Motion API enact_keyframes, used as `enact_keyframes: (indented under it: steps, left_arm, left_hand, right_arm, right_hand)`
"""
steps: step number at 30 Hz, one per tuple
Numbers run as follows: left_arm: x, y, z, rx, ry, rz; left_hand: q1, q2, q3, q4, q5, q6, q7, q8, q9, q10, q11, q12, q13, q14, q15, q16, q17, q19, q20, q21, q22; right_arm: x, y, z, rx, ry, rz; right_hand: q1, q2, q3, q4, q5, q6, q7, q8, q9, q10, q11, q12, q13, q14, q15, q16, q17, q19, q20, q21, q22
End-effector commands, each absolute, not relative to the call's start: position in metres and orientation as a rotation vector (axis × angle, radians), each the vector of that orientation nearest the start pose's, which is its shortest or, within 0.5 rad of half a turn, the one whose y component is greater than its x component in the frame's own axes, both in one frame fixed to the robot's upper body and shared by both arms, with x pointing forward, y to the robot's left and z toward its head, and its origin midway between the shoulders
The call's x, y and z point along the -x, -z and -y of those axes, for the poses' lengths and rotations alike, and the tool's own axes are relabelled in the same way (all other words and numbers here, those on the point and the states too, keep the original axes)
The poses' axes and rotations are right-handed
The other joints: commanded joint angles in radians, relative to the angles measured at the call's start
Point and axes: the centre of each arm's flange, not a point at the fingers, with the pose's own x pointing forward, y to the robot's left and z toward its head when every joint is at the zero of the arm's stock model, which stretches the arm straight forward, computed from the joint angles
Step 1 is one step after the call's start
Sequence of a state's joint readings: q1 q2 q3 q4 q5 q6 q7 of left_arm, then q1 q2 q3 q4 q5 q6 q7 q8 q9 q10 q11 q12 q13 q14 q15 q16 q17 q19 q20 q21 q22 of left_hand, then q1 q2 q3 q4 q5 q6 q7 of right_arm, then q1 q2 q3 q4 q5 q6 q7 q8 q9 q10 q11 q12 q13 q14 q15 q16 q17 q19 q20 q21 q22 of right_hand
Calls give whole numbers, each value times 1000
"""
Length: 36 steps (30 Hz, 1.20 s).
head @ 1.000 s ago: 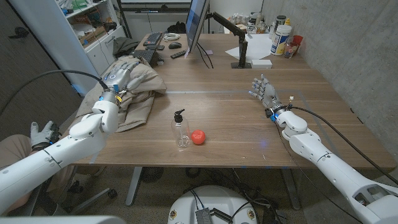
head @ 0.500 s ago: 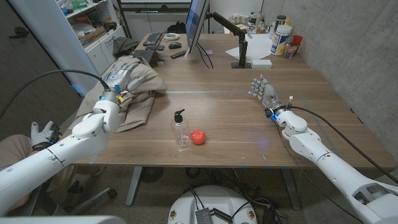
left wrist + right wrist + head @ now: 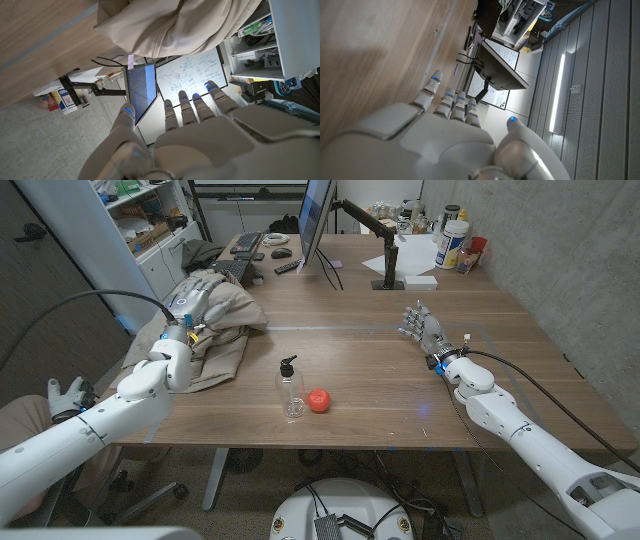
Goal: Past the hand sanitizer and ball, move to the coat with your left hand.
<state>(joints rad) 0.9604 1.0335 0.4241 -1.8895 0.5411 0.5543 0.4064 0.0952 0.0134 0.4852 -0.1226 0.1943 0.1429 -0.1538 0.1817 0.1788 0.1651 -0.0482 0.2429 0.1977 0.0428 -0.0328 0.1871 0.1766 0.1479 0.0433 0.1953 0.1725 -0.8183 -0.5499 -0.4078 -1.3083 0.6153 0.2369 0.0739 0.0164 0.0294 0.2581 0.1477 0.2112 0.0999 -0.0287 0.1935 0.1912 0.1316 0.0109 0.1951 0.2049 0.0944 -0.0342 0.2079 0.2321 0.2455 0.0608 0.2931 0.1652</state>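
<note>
A beige coat (image 3: 220,330) lies crumpled at the table's left edge; in the left wrist view the coat (image 3: 185,25) hangs just beyond the fingertips. My left hand (image 3: 192,298) hovers over its far part with fingers spread and nothing in it; the same left hand (image 3: 200,130) shows its fingers extended and apart. A clear hand sanitizer bottle (image 3: 290,390) with a black pump stands near the front middle. A red ball (image 3: 319,400) lies right beside it. My right hand (image 3: 423,328) stands open above the table at the right, its fingers (image 3: 447,102) apart.
A monitor (image 3: 316,220) on a stand, a keyboard (image 3: 238,258) and remotes sit at the back. A white box and bottles (image 3: 452,240) crowd the back right corner. Shelving (image 3: 140,220) stands left of the table. Black cables trail from both arms.
</note>
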Motion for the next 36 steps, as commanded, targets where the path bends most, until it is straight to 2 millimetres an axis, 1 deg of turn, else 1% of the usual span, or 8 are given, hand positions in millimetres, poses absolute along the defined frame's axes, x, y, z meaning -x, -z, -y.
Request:
enact_keyframes:
  steps: [1, 4, 6, 13, 14, 19, 31, 36]
  left_arm:
    - [-548, -61, -372, -1473, -681, 584]
    - [-550, -60, -374, -1473, -681, 579]
    - [-552, -60, -377, -1469, -685, 572]
    - [-553, -60, -380, -1473, -693, 565]
    - [-553, -58, -385, -1446, -696, 562]
    - [-552, -57, -390, -1429, -706, 564]
    - [-550, -55, -407, -1397, -717, 550]
    - [-549, -56, -413, -1399, -726, 540]
  left_hand:
    - [4, 3, 7, -1, 8, 6, 0, 10, 4, 2, -3, -5, 3, -1, -55, -1, 2, -2, 3, 0, 1]
    - [5, 4, 8, -1, 8, 9, 1, 11, 4, 3, -3, -5, 3, -1, -53, -1, 2, -2, 3, 0, 1]
    - [6, 4, 8, -2, 8, 11, 2, 11, 4, 3, -3, -5, 3, 0, -53, -1, 2, -2, 3, -1, 1]
    - [7, 4, 9, -3, 7, -6, 4, 5, 4, -4, -2, -9, 3, -7, -51, -4, 2, -7, 3, -3, 1]
    - [7, 4, 9, -3, 7, -5, 5, 5, 4, -4, -2, -9, 3, -8, -51, -4, 2, -7, 3, -3, 1]
    - [7, 4, 9, -4, 6, -5, 5, 5, 4, -5, 0, -10, 4, -10, -50, -5, 2, -10, 3, -4, 1]
    - [6, 3, 8, -4, 5, -4, 9, 6, 4, -9, 2, -12, 4, -10, -47, -4, 2, -13, 6, -5, 1]
    - [5, 3, 8, -4, 4, -3, 8, 7, 4, -8, 1, -12, 4, -11, -46, -4, 2, -13, 6, -5, 1]
  right_arm:
    - [-655, 29, 284, 77, -293, 544]
    - [-654, 30, 285, 86, -311, 548]
    - [-653, 30, 286, 83, -321, 572]
    - [-651, 31, 286, 78, -326, 582]
    - [-650, 32, 288, 73, -321, 583]
    - [-647, 33, 289, 60, -320, 588]
    - [-631, 36, 283, 29, -342, 617]
    - [-628, 32, 291, 2, -324, 640]
  right_hand:
    - [2, 8, -5, -1, 5, -4, -4, 1, 1, -7, -2, -1, 0, -5, -11, -3, 2, 5, 6, -2, 5]
    - [2, 6, -6, -2, 5, -8, -7, 0, 1, -11, -4, -2, 0, -5, -11, -3, 2, 6, 6, -4, 5]
    - [3, 6, -7, -2, 5, -10, -7, -1, 1, -13, -13, -2, 0, -7, -14, -3, 1, 6, 7, -6, 5]
    - [4, 4, -9, -4, 5, -12, -10, -1, 1, -13, -15, -1, 0, -6, -18, -2, 0, 6, 8, -10, 5]
    - [5, 4, -9, -4, 5, -13, -10, -1, 1, -13, -20, -1, 0, -5, -18, -2, -1, 7, 8, -11, 5]
    - [7, 3, -10, -5, 5, -13, -11, 0, 1, -13, -18, 0, 0, -3, -20, -1, -2, 9, 9, -13, 5]
    - [9, 2, -11, -8, 6, -11, -10, 2, 1, -11, -15, 2, 0, 1, -20, 1, -4, 15, 9, -18, 5]
    - [10, 2, -12, -9, 6, -9, -11, 3, 1, -9, -13, 3, 0, 2, -20, 1, -5, 15, 10, -20, 5]
